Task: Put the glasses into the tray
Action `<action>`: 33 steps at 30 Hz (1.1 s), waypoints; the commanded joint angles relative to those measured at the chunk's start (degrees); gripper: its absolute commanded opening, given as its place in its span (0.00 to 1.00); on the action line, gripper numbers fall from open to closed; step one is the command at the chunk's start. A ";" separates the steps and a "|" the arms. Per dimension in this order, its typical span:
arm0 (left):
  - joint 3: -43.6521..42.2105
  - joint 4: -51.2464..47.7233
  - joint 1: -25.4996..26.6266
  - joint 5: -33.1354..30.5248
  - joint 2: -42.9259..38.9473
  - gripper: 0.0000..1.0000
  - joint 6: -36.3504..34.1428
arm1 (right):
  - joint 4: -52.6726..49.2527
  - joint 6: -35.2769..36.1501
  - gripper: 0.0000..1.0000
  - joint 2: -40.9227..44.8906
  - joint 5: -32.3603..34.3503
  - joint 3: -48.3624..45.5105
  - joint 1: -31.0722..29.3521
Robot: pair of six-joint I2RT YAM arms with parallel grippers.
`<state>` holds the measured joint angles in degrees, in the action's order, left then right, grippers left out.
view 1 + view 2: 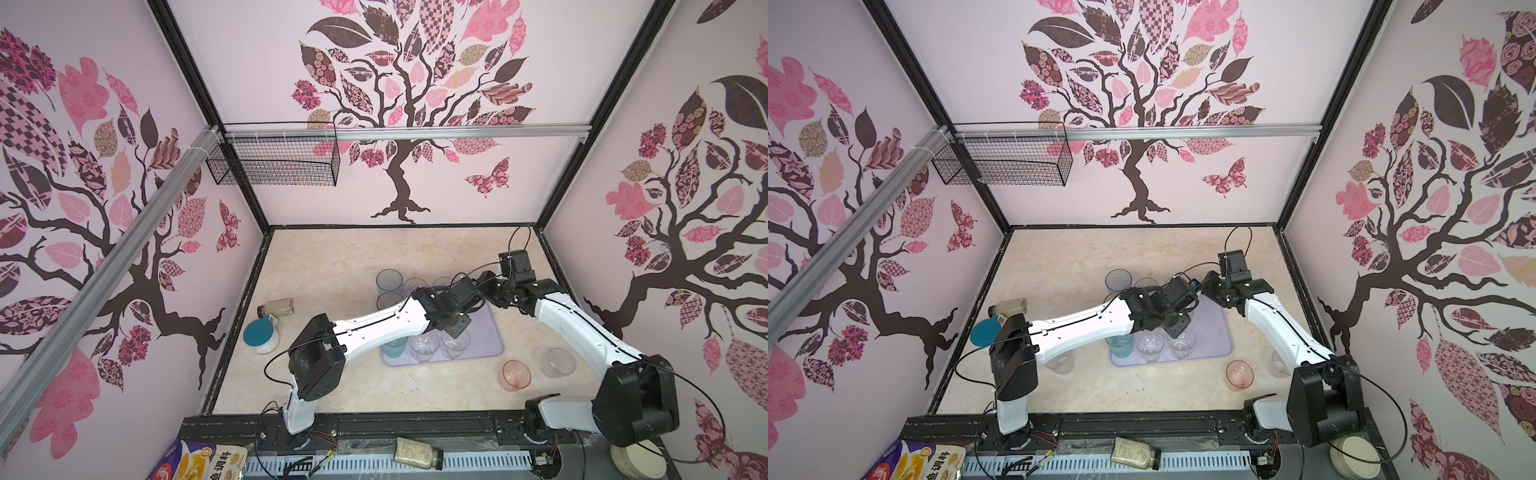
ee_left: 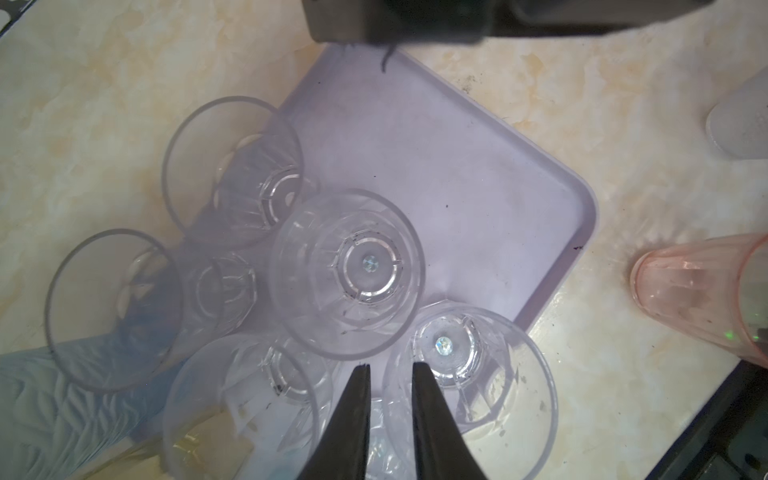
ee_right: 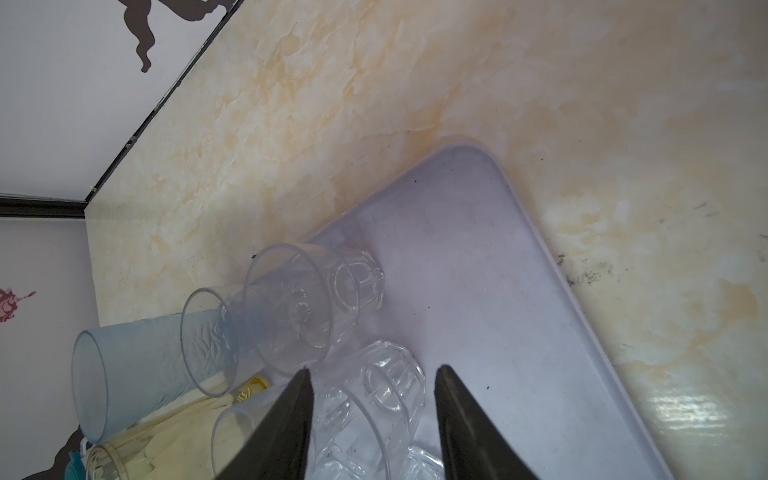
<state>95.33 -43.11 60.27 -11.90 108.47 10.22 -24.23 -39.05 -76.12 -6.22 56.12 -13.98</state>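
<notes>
The lavender tray holds several glasses: a teal one, two clear ones at its near edge, and a blue-grey one at its far left. In the left wrist view my left gripper stands slightly open. Its jaws straddle the rim of a clear glass on the tray without squeezing it. My right gripper hangs open over the tray, with a clear glass below, between its fingers, and not held. A pink glass and a clear glass stand on the table right of the tray.
A capped bottle lies at the left beside a jar with a teal lid. In a top view another clear glass stands under the left arm. A wire basket hangs on the back wall. Both wrists crowd over the tray's far half.
</notes>
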 commanded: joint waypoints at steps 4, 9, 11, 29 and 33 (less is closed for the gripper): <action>-8.50 2.49 -9.33 -5.25 -16.89 0.29 2.57 | -2.16 6.06 0.51 -1.68 2.52 8.31 -5.80; -16.87 1.88 -19.46 -8.74 -28.04 0.40 2.65 | -5.98 9.56 0.51 -5.78 5.03 16.21 -10.71; -20.02 1.24 -24.81 -8.11 -32.43 0.44 3.20 | -7.57 10.53 0.51 -7.39 7.51 19.14 -14.74; -40.07 2.30 -57.31 14.14 -43.66 0.59 19.87 | -12.19 12.26 0.51 -19.24 14.11 28.26 -31.88; -41.01 2.72 -59.33 12.88 -42.26 0.60 20.67 | -11.72 11.54 0.52 -17.90 14.59 25.89 -31.82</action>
<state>55.94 -42.28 1.34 -1.43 65.78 27.99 -34.81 -26.98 -94.24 7.40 82.76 -45.58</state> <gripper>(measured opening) 0.602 0.515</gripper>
